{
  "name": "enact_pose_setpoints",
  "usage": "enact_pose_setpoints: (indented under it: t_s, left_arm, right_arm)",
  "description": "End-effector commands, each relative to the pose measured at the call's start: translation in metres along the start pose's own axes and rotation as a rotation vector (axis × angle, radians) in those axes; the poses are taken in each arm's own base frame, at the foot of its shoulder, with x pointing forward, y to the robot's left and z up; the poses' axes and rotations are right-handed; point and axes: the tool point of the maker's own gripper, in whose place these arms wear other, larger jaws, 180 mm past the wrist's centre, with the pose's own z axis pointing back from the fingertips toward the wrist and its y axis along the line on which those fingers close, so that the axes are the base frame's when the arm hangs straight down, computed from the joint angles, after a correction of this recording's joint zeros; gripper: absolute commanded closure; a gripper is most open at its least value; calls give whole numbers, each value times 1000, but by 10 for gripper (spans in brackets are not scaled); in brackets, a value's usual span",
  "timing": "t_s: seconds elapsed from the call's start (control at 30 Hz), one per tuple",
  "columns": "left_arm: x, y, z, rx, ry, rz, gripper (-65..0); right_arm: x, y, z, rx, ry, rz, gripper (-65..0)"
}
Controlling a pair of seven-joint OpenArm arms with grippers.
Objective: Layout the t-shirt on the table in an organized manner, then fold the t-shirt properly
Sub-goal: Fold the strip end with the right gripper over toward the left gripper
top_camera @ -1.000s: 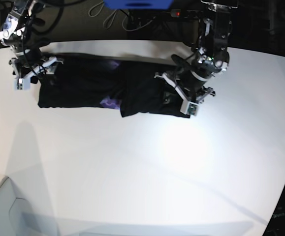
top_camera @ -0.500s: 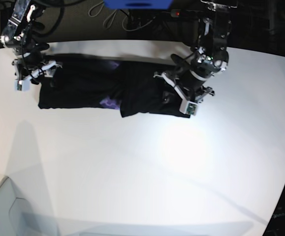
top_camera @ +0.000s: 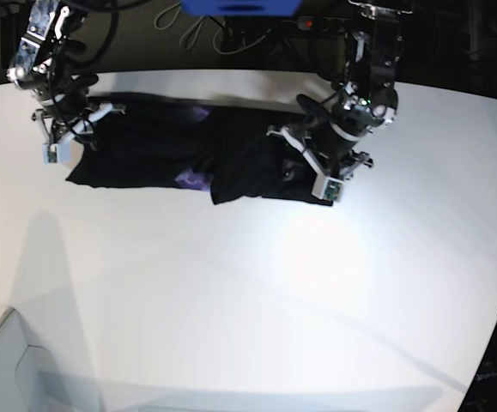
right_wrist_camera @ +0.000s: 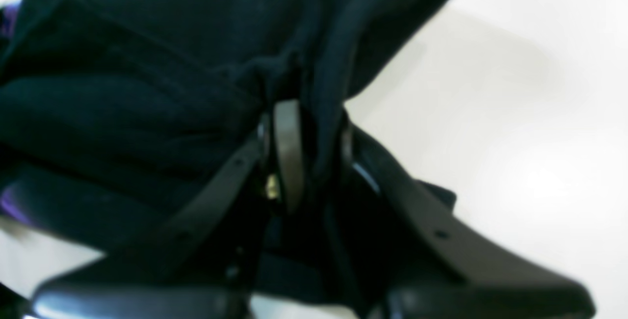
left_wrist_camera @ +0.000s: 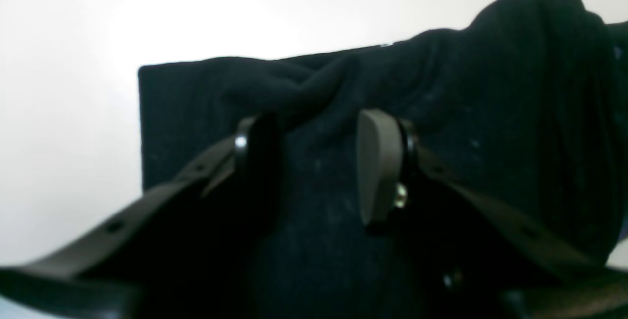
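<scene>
Your shirt (top_camera: 188, 154) lies bunched along the table's (top_camera: 231, 300) far edge. Your right gripper (right_wrist_camera: 306, 147) is pinched on a raised fold at one end; your left gripper (left_wrist_camera: 316, 167), jaws apart, straddles cloth at the other.

no readable text, labels, brands or numbers on anything, shirt print illegible

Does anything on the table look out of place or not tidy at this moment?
Yes. The t-shirt is not flat: it lies as a long bunched band near the far edge of the table, with one part lapped over the rest and wrinkles by the left end effector. Nothing looks damaged.
</scene>
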Motion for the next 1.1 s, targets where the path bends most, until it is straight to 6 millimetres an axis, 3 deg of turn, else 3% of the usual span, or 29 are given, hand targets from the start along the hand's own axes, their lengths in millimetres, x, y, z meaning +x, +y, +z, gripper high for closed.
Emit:
enact_pose_setpoints:
  t_s: [0.0,0.17,0.23,0.5,0.67,0.73,0.8,1.07]
  left_arm:
    - [17,-2,1,-7,-55,1,-270]
    - [22,-1,-1,-6,-64,-1,-270]
    - [22,-1,-1,-4,-64,0,-270]
    - [21,1,-1,5,-60,-3,-270]
    - [23,1,-1,6,-63,-3,-270]
    - [23,1,-1,6,-65,-3,-270]
    - [25,1,-1,4,-70,2,-270]
    - [93,-5,36,21,-257,-84,-270]
  right_arm:
    - [28,2,9,6,-90,32,0]
    - [76,32,35,21,-225,123,0]
    - [82,51,44,57,-245,167,0]
    - [72,146,41,317,-236,241,0]
    - [78,208,42,490,-260,293,0]
    - [78,223,43,530,-264,307,0]
    - [81,232,41,554,-270,317,0]
    - [82,224,36,541,-261,342,0]
